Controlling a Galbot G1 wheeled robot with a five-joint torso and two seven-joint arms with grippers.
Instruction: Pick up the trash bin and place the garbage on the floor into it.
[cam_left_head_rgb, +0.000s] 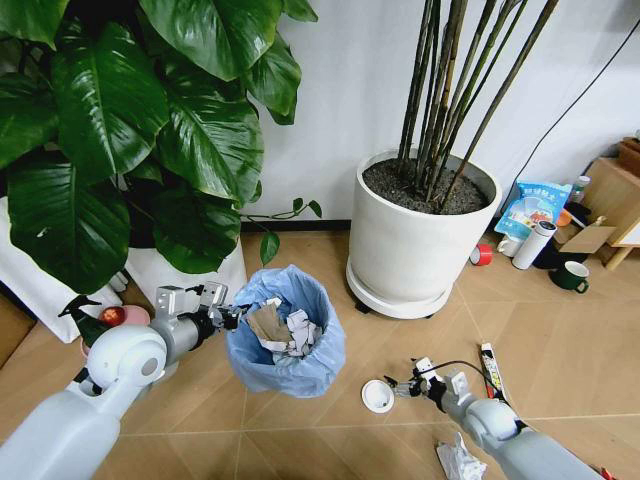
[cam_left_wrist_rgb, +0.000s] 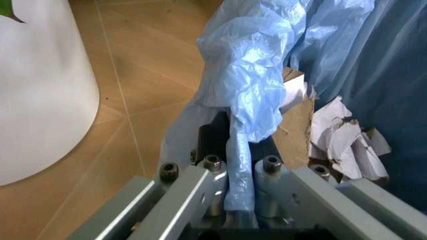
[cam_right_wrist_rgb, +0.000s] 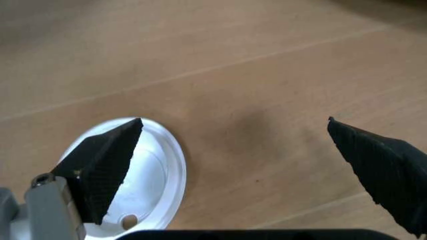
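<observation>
One trash bin (cam_left_head_rgb: 288, 335), lined with a crinkled light-blue bag, sits at the left centre of the floor (cam_left_head_rgb: 300, 440), already holding crumpled white paper and a brown scrap. The left hand (cam_left_head_rgb: 232, 316) is clamped narrow on the bin's left rim; in the left wrist view its fingers (cam_left_wrist_rgb: 270, 172) pinch a fold of the blue bag (cam_left_wrist_rgb: 250, 75).

The right hand (cam_left_head_rgb: 405, 386) hangs low over the floor to the right of the bin, its jaws spread wide. One white round disc (cam_left_head_rgb: 377, 396) lies just to its left; in the right wrist view one black fingertip (cam_right_wrist_rgb: 107, 160) overlaps the disc (cam_right_wrist_rgb: 157, 185) and the other stands well apart over bare floor.

Three pieces of garbage lie out on the floor: the disc, one wrapper stick (cam_left_head_rgb: 491, 368) to the right, and one crumpled tissue (cam_left_head_rgb: 458, 462) near the right arm.

Two white plant pots stand behind, one just right (cam_left_head_rgb: 415, 245) of centre, one far left (cam_left_head_rgb: 185, 272).
</observation>
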